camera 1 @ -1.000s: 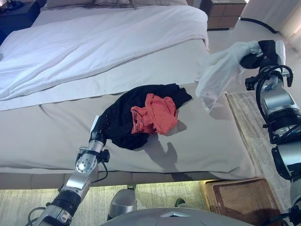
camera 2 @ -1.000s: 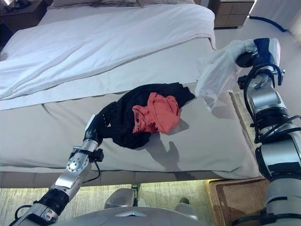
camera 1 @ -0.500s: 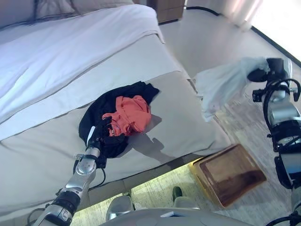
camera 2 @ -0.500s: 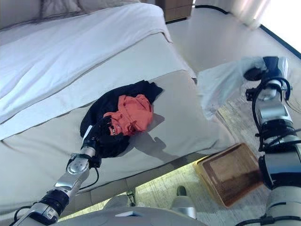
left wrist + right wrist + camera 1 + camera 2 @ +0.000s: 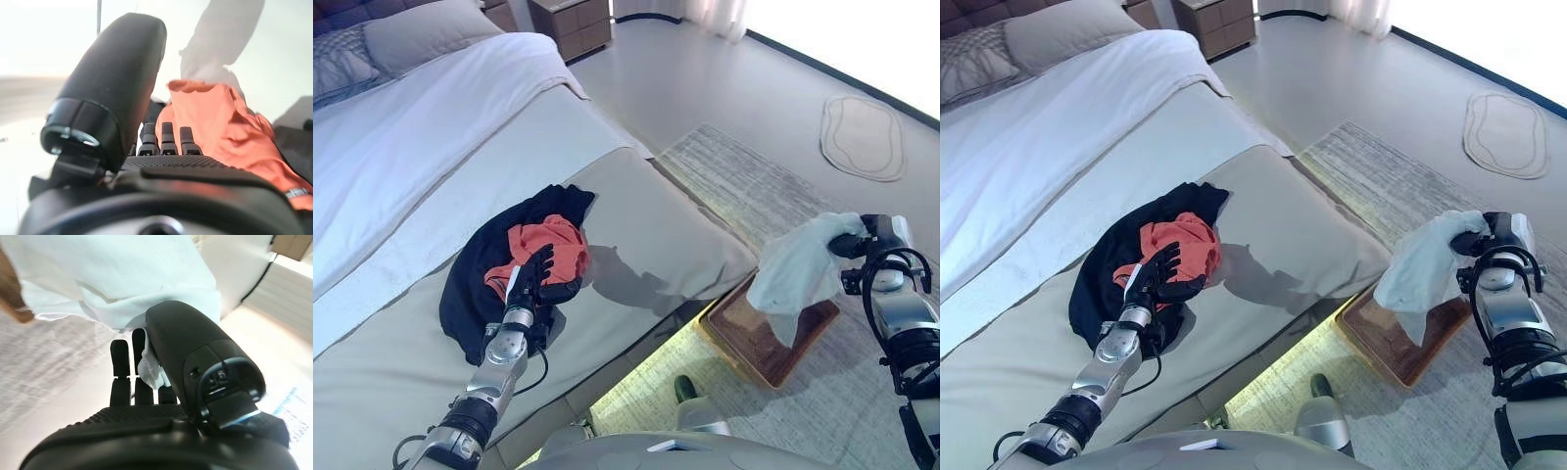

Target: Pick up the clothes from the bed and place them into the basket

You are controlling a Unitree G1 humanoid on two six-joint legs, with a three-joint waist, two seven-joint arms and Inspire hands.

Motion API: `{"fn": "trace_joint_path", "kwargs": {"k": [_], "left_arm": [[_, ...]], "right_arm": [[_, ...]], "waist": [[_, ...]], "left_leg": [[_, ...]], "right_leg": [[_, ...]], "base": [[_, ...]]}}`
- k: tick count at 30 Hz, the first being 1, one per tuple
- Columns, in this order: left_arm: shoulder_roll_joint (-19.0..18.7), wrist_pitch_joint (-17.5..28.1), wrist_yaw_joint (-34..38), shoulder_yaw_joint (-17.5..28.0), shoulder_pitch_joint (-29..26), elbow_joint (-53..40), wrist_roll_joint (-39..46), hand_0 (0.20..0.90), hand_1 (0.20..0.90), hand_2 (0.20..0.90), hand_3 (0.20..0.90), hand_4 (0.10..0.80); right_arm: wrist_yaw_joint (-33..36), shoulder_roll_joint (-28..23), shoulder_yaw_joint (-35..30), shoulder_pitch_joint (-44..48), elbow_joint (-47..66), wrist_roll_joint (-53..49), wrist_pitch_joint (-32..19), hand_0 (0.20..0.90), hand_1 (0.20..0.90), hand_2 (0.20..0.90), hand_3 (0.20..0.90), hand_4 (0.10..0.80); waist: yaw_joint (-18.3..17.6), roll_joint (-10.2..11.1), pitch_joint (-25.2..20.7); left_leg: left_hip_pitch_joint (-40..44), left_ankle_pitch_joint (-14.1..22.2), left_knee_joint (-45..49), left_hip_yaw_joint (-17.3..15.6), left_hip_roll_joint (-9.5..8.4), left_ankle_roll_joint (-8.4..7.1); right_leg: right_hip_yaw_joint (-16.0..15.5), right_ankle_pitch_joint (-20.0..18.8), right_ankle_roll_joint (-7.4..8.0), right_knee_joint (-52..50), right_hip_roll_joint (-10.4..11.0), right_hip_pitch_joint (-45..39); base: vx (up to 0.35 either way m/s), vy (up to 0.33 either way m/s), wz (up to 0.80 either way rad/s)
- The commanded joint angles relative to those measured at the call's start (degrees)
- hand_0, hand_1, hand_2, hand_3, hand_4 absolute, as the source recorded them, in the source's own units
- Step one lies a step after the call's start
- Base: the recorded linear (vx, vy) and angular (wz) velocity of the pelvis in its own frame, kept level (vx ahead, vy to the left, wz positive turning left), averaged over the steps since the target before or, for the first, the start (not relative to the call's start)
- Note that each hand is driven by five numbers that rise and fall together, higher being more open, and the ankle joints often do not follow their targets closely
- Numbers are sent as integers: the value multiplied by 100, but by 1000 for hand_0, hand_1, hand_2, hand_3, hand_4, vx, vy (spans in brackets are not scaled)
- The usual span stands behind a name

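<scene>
Since a second ago the camera has swung to the right, and the right hand (image 5: 864, 242) has carried the white garment (image 5: 795, 270) off the bed (image 5: 666, 220) until it now hangs over the basket (image 5: 756, 345). Nearest, the left hand (image 5: 536, 279) hovers over the clothes at the bed's near part; its fingers (image 5: 166, 138) lie straight and released, reaching over the orange garment (image 5: 546, 248), with the thumb standing out to one side, and they grasp nothing. That orange piece lies crumpled on top of the black garment (image 5: 475, 284), which spreads round it on the grey cover. Lower right, on the floor just beside the bed's edge, stands the brown basket, its inside partly hidden behind the white cloth. The right hand holds that cloth up above it, thumb and fingers (image 5: 120, 367) pinching a bunched fold, the rest drooping toward the basket without clearly touching it. Under the basket lies a pale grey rug (image 5: 744, 186). Farther off, a small oval mat (image 5: 862, 137) rests on the floor, and at the bed's head sit a pillow (image 5: 421, 29) and a wooden nightstand (image 5: 570, 24).
</scene>
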State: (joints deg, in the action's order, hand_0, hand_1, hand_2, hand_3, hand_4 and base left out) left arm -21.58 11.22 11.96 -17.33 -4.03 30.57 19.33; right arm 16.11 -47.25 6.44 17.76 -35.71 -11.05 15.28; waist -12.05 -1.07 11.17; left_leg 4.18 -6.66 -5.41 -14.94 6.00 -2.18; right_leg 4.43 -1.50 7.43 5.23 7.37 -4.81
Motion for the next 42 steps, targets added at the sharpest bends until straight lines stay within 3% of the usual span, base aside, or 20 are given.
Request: {"fn": "trace_joint_path", "kwargs": {"k": [1,18,29,30,31,32,42], "left_arm": [[-119,227,71,76,-590,-71,-168,900,900,900,900,800],[-34,346,2,-395,-823,-195,-62,900,900,900,900,800],[-93,399,-117,-479,-852,-208,-51,900,900,900,900,800],[-102,406,-110,-485,-862,-197,-40,900,900,900,900,800],[-108,408,-107,-484,-867,-193,-33,900,900,900,900,800],[-109,409,-104,-484,-871,-194,-27,900,900,900,900,800],[-143,454,-152,-467,-797,-207,6,900,900,900,900,800]], "right_arm": [[158,-320,-385,803,64,156,-429,300,300,300,200,100],[161,-258,-135,988,-1183,364,-408,300,300,300,200,100],[364,-223,-405,823,-1922,205,-703,300,300,300,200,100],[363,-240,-413,855,-1892,218,-705,469,469,469,398,298],[384,-247,-414,867,-1880,237,-696,571,571,571,516,416],[405,-260,-415,874,-1878,257,-713,900,900,900,900,800],[439,-391,-474,818,-1757,462,-661,900,900,900,900,800]], "waist": [[201,25,-180],[42,-524,253],[69,-676,300],[69,-683,300],[68,-689,300],[66,-695,300],[39,-674,282]], "left_leg": [[502,942,41,-120,-168,-14],[395,884,41,-307,-218,-108],[433,869,41,-268,-238,-121],[430,869,41,-261,-238,-124],[423,870,41,-254,-240,-123],[419,871,41,-248,-243,-121],[423,874,41,-269,-251,-113]], "right_leg": [[-51,-361,-323,-99,-410,466],[-4,-381,-325,-57,-407,675],[-40,-360,-329,-58,-397,628],[-44,-357,-327,-66,-397,636],[-43,-355,-327,-68,-398,644],[-38,-356,-326,-68,-400,650],[15,-359,-327,-81,-420,672]], "base": [[-49,-26,-8],[-17,-24,-2],[20,-16,2],[4,4,4],[0,0,0],[0,0,0],[0,0,0]]}}
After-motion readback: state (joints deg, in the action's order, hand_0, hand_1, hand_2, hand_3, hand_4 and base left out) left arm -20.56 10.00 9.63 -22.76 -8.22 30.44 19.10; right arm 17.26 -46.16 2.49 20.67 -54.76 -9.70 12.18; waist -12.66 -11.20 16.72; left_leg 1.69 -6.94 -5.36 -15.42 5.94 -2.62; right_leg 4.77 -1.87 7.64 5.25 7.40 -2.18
